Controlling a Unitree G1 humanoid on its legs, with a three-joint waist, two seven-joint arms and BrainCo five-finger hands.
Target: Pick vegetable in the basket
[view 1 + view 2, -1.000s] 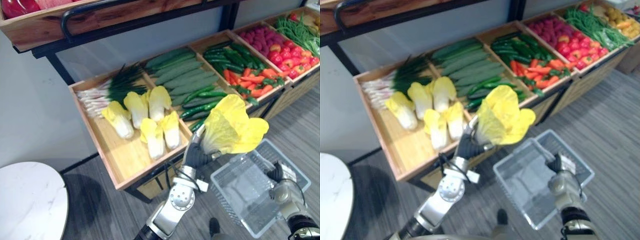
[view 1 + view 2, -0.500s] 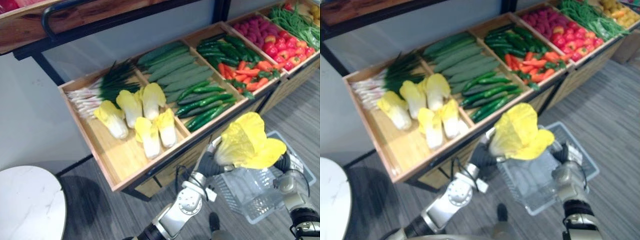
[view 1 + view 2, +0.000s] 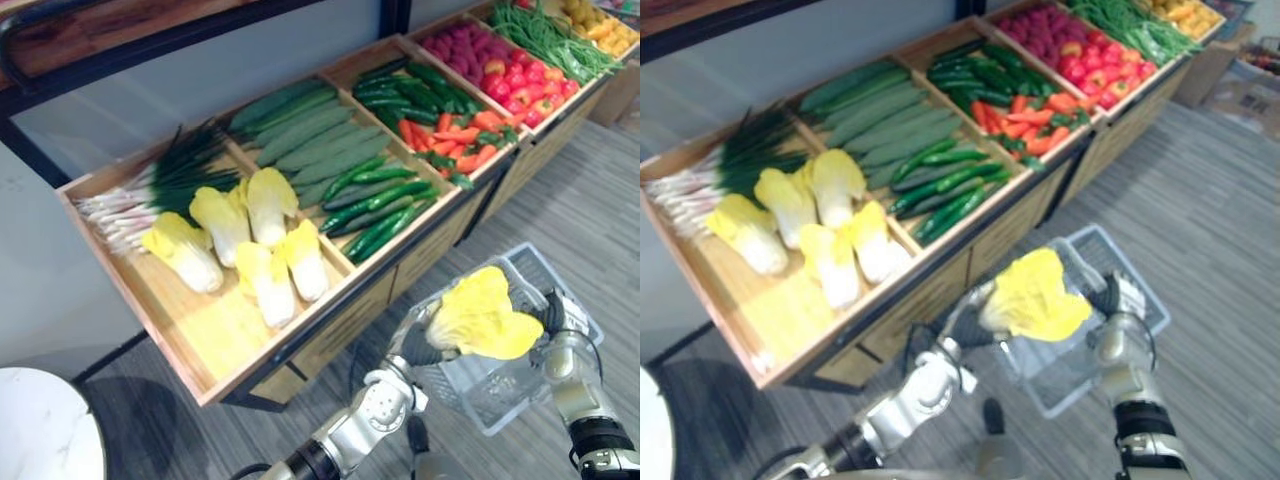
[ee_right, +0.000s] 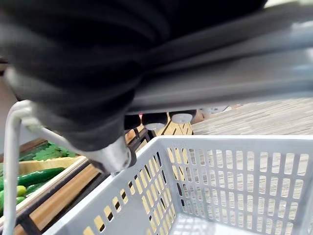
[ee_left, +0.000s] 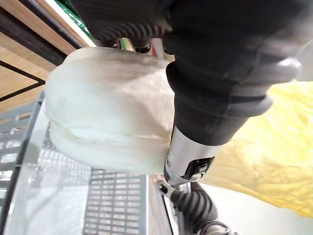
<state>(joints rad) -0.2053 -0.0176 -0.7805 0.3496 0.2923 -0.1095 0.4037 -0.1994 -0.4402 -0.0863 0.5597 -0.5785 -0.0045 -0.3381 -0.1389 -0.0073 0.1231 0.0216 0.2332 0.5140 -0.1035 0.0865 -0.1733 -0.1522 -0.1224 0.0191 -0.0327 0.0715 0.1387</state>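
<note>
Two head cameras, side by side, look down on the same shelf [image 3: 210, 335] and basket [image 3: 495, 398]. Each wrist camera sits very close: the left hand [image 5: 220, 93]'s faces the cabbage [image 5: 107, 107], the right hand [image 4: 73, 68]'s the basket.

basket [image 3: 500, 395] mouth partly covered by held cabbage [image 3: 485, 318], produce shelf [image 3: 340, 325] edge close beside, floor side open

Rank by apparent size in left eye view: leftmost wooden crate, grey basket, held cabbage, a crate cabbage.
Leftmost wooden crate
grey basket
held cabbage
Crate cabbage looks smaller than the held one, which is nearer: last.
</note>
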